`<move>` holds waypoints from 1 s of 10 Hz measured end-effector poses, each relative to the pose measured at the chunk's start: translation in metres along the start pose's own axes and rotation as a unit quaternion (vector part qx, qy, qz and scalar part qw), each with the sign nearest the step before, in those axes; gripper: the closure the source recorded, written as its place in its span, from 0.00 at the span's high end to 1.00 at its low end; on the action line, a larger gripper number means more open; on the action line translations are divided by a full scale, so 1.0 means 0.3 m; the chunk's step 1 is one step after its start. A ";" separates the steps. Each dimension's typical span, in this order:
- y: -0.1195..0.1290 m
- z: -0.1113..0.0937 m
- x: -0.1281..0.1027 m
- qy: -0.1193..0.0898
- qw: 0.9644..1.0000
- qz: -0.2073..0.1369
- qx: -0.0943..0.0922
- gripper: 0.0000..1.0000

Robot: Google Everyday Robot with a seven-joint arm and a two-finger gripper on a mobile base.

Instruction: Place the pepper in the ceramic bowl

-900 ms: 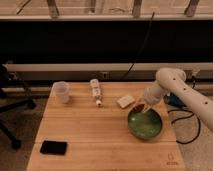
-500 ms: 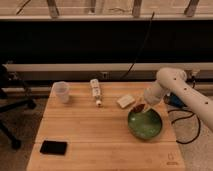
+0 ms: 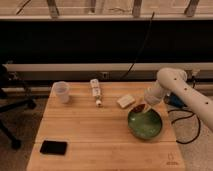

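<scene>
Wooden table — end effector clasps the pepper (above the ceramic bowl, rear rim).

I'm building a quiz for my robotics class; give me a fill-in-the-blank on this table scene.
The tool, a reddish pepper at its tip, is over the far rim of the green ____. The white bottle lies between the clear ____ and the beige block. The black ____ lies near the table's front edge.
Missing: bowl; cup; phone.
</scene>
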 end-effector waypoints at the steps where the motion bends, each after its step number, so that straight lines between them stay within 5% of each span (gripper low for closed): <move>1: 0.011 0.007 -0.006 -0.001 1.000 -0.004 -0.004 0.49; 5: 0.089 0.049 -0.035 0.008 0.999 -0.014 -0.040 0.80; 10: 0.125 0.030 -0.015 0.030 0.998 -0.010 -0.047 0.80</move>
